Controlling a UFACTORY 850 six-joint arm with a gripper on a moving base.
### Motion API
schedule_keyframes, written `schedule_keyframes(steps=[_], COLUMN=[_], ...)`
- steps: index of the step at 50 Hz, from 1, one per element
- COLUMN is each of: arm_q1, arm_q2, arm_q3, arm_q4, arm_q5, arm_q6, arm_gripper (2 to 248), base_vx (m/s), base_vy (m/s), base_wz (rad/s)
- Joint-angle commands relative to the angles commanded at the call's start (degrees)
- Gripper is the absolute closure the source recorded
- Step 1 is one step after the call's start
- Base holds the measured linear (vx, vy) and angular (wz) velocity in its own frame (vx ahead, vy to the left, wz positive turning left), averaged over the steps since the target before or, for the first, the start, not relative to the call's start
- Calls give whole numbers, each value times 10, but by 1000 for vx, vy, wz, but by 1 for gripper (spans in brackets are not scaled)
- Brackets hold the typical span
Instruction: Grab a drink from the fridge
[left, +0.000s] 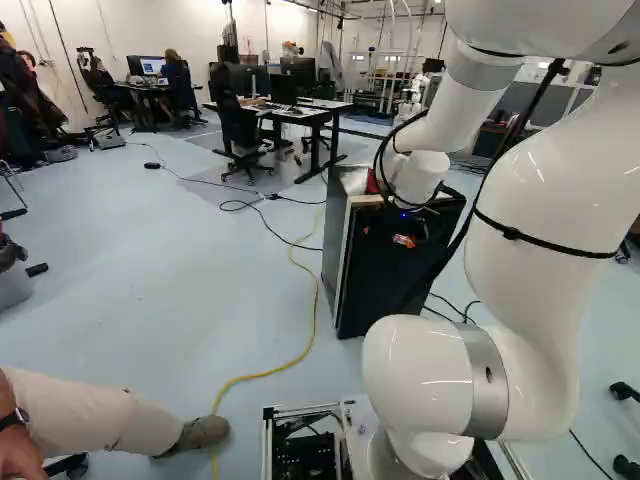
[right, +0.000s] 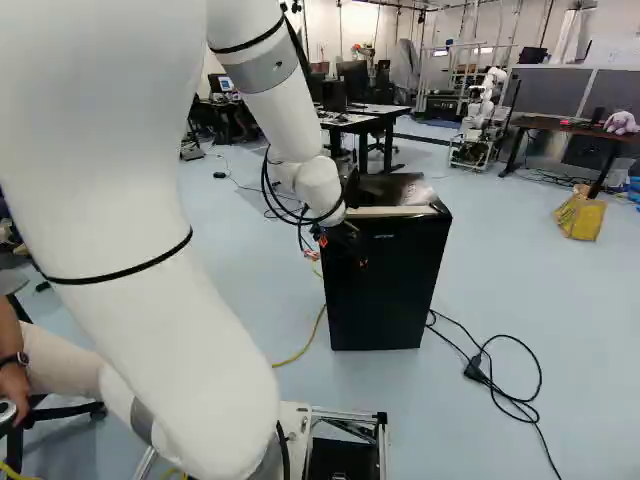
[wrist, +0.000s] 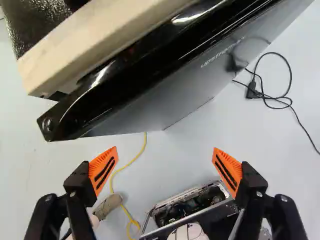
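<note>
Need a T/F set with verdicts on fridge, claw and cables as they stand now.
1. The fridge stands upright. True.
2. The claw is closed on a drink. False: the claw is open and holds nothing.
3. A yellow cable runs along the floor. True.
4. The black cable with the loops is draped over the fridge's top. False: the black cable lies on the floor, right of the fridge in the right base view.

The glossy, boxy black fridge (right: 385, 290) carries a straight cream strip (wrist: 95, 45) (pale against it), the wedge-shaped finger pads (wrist: 229, 171) are orange with black stripes, the thick, rounded arm (right: 120, 220) white with grey bands (left: 488, 382), the thin cable (left: 265, 373) yellow
</note>
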Motion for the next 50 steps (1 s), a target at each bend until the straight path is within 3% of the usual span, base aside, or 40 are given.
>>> schedule_keyframes(steps=[13,50], arm_q1=[1,10], arm_q2=[-4,-38], arm_q3=[-4,-44], arm_q4=[0,0], arm_q5=[28,31], arm_q6=[0,0], arm_gripper=[3,3], base_vx=[0,0], base_vy=[0,0], base_wz=[0,0])
